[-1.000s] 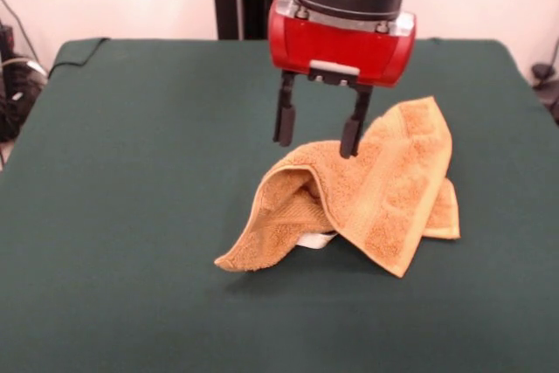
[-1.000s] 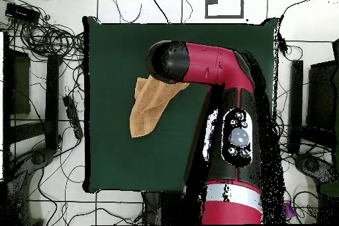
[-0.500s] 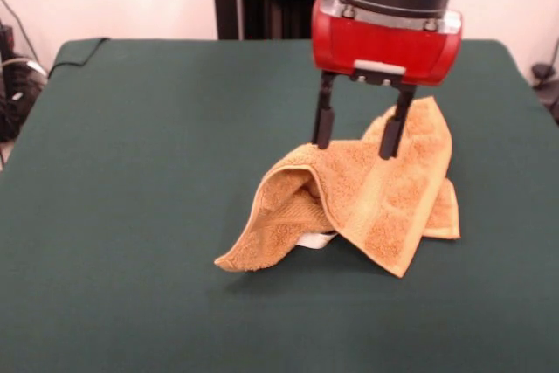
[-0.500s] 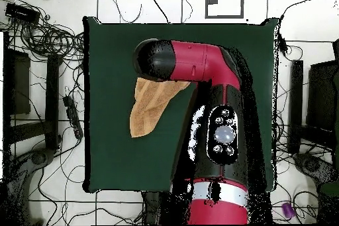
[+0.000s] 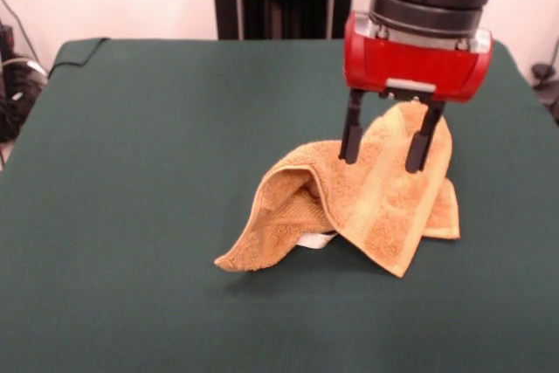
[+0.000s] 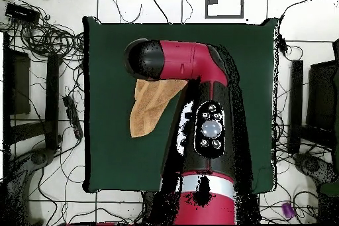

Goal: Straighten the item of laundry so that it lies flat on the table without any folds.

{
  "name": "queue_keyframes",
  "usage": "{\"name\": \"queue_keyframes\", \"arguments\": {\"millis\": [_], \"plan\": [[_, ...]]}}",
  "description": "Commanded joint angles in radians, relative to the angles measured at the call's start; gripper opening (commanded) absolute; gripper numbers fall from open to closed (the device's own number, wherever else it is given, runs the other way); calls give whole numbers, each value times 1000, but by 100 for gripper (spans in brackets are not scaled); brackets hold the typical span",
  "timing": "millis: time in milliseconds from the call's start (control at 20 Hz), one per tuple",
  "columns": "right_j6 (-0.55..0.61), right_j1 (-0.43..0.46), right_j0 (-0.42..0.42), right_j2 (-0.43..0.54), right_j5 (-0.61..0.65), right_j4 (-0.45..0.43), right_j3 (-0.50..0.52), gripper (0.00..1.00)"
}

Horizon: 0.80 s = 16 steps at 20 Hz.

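We held the claw (image 5: 386,153) released above the folded towel (image 5: 367,198) on the surface (image 5: 131,146); next, we judged, it should descend and pinch the top fold

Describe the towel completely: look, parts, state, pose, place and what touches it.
The towel is small, orange-tan terry cloth with a flat woven band running near its edges and a bit of white tag peeking out beneath its front fold. It is crumpled, not flat: one part is folded over another, forming a raised hump with a hollow under it, and a corner trails toward the camera. It lies on the green table, right of centre in the front view. The open hand hangs over its near part; contact cannot be judged.
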Motion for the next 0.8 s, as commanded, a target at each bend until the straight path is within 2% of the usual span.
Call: {"name": "queue_keyframes", "arguments": {"millis": [50, 800], "plan": [[215, 58, 35, 28, 6, 28, 18, 100], [202, 142, 21, 36, -74, 25, -13, 100]]}}
